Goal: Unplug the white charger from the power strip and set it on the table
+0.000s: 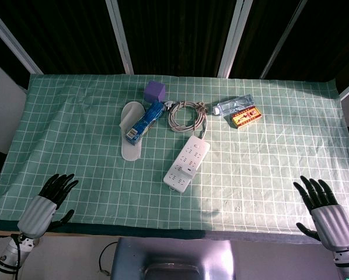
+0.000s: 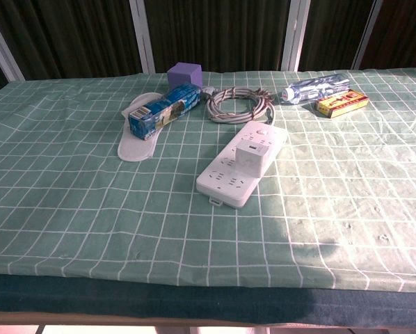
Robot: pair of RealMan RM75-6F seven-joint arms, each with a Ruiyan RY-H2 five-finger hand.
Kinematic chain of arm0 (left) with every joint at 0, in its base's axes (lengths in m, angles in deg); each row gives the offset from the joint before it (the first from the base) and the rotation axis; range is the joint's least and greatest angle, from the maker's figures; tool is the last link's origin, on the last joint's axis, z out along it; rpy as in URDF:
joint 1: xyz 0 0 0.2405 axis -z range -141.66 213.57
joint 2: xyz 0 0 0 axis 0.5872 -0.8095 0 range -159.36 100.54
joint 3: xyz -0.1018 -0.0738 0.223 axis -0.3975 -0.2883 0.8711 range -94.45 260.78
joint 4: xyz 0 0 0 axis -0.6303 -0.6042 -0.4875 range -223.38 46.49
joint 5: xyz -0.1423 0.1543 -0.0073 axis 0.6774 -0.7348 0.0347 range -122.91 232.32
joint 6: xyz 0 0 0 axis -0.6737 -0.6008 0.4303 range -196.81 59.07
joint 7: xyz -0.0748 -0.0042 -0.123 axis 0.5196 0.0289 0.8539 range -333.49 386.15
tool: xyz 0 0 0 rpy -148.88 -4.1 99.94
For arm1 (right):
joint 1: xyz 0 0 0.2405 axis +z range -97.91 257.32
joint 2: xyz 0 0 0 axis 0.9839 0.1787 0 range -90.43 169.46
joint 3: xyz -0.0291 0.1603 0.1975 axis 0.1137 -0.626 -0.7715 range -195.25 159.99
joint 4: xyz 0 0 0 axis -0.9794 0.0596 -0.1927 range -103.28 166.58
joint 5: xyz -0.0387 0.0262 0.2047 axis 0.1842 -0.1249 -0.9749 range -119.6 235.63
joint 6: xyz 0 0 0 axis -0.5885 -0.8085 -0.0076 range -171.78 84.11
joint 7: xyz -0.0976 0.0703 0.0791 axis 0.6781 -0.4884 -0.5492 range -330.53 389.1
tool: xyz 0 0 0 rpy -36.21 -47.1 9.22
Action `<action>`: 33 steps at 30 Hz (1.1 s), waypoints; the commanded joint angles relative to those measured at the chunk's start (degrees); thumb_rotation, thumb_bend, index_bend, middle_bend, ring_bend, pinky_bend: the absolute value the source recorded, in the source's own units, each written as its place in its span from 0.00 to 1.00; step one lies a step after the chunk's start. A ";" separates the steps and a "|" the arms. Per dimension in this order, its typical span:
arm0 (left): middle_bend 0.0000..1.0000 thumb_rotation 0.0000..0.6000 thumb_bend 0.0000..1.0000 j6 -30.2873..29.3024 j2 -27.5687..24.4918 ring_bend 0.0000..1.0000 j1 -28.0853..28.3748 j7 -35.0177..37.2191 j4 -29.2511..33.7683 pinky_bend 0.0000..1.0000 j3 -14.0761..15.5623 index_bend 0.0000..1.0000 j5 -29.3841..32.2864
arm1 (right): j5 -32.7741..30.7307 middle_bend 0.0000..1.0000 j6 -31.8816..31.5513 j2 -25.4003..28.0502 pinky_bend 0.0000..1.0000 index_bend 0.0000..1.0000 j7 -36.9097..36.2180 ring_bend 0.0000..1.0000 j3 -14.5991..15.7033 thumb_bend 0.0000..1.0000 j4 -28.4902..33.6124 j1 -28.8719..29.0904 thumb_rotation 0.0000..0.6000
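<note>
A white power strip [image 1: 186, 163] [image 2: 241, 164] lies at the middle of the green checked tablecloth. The white charger [image 2: 252, 156] [image 1: 189, 169] stands plugged into it, a small cube. The strip's grey cord [image 1: 186, 114] [image 2: 238, 104] is coiled behind it. My left hand [image 1: 48, 203] hovers at the table's front left corner, fingers apart and holding nothing. Over the front right edge, my right hand [image 1: 323, 209] is likewise spread and holds nothing. Both hands are far from the strip and neither shows in the chest view.
A white slipper [image 1: 129, 133] [image 2: 137, 136] with a blue packet [image 1: 144, 121] [image 2: 163, 110] on it lies left of the cord. A purple cube [image 1: 155, 90] [image 2: 186, 73] sits behind. A plastic bottle [image 1: 234, 105] [image 2: 315, 88] and a red-yellow box [image 1: 246, 116] [image 2: 341, 104] lie at the right rear.
</note>
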State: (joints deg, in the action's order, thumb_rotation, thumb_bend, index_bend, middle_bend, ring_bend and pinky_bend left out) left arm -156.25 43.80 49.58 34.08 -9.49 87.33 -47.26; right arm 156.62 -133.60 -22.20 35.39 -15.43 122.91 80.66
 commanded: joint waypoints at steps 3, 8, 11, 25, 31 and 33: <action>0.00 1.00 0.36 0.33 0.00 0.00 0.05 -0.40 0.02 0.06 0.11 0.00 0.13 | -0.09 0.00 0.18 -0.16 0.00 0.00 0.15 0.00 -0.05 0.13 0.05 0.09 1.00; 0.01 1.00 0.40 0.95 0.87 0.00 0.71 -0.60 -0.43 0.06 0.99 0.00 -1.62 | 0.38 0.00 1.41 -0.97 0.00 0.00 1.12 0.00 0.06 0.13 -0.39 0.83 1.00; 0.03 1.00 0.42 2.34 2.10 0.00 2.15 1.63 -1.40 0.06 2.45 0.00 -4.13 | 1.41 0.00 2.67 -2.22 0.00 0.00 1.54 0.00 -0.15 0.13 -1.51 2.18 1.00; 0.07 1.00 0.66 20.80 14.05 0.01 14.69 -3.99 0.92 0.09 -0.76 0.00 -4.46 | 3.21 0.00 18.69 -11.20 0.00 0.00 6.84 0.00 -3.41 0.13 -5.25 15.53 1.00; 0.07 1.00 0.69 26.60 21.31 0.00 18.67 -9.28 -0.56 0.09 -5.26 0.00 0.48 | -0.16 0.00 26.30 -15.57 0.00 0.00 10.37 0.00 -6.05 0.13 -5.67 21.28 1.00; 0.06 1.00 0.70 28.08 23.56 0.00 19.80 -9.84 -1.43 0.08 -6.45 0.00 2.31 | -1.60 0.00 28.36 -16.86 0.00 0.00 11.60 0.00 -6.81 0.13 -5.88 22.83 1.00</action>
State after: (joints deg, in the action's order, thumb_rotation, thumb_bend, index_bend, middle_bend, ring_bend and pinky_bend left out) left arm -130.11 65.06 67.71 25.32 -9.98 82.63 -47.03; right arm 156.34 -106.80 -37.72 45.73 -21.24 117.35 102.22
